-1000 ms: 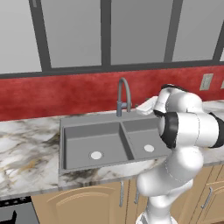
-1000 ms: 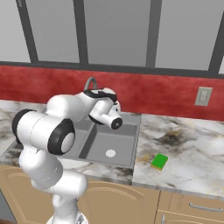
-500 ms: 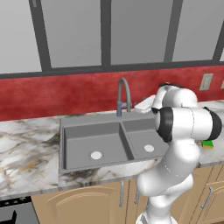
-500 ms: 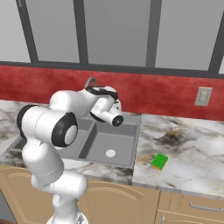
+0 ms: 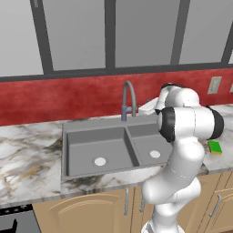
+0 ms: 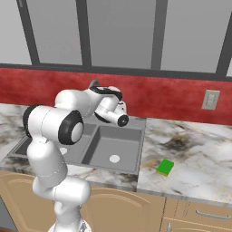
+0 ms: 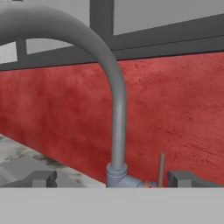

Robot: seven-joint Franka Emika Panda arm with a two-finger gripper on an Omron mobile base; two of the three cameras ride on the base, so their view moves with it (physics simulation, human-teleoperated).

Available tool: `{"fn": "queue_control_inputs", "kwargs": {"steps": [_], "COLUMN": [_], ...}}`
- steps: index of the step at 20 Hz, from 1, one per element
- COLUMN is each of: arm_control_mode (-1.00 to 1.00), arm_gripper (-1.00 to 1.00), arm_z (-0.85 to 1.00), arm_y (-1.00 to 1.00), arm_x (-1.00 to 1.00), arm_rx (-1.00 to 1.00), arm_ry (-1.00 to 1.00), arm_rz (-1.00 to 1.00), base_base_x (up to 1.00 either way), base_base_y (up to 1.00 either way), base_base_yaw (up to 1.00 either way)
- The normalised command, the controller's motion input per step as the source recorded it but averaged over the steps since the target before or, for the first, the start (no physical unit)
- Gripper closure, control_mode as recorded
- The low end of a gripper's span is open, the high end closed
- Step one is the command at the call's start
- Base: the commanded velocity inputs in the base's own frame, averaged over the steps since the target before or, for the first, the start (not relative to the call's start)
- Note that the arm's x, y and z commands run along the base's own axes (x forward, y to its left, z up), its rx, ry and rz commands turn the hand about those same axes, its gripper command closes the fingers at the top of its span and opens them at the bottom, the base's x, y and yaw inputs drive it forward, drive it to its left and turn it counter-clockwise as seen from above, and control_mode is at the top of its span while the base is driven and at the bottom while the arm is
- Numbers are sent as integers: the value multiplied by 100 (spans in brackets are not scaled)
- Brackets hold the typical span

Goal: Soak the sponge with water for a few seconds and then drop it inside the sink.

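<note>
Gaping wide w/ nothing held, pincer [image 7: 109,179] faces faucet [image 7: 114,109].

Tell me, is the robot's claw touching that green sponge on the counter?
Apart. In the right base view the sponge lies alone on the marble counter right of the sink, while the gripper hangs open up by the faucet.

Sponge [image 6: 165,167], green top w/ yellow layer under, lies flat on marble counter [image 6: 199,158] right of sink [image 6: 116,147], well apart from it. Sink: grey double basin w/ centre divider, pale round drain in each, both basins bare. Arched grey faucet [image 5: 129,100] stands upright behind divider.
</note>
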Motion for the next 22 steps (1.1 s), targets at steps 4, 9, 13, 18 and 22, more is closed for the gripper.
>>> {"fn": "queue_control_inputs", "kwargs": {"steps": [4, 9, 13, 18, 22], "arm_control_mode": [-100, -100, -100, -100, -100], "arm_gripper": [-100, -100, -100, -100, -100], "arm_z": [-19, -24, -24, -21, -21], "arm_y": [0, 0, 0, 0, 0], "arm_x": [22, 23, 24, 25, 30], "arm_rx": [0, 0, 0, 0, 0], "arm_ry": [0, 0, 0, 0, 0], "arm_rz": [0, 0, 0, 0, 0], "base_base_x": [0, 0, 0, 0, 0], "base_base_y": [0, 0, 0, 0, 0], "base_base_yaw": [0, 0, 0, 0, 0]}}
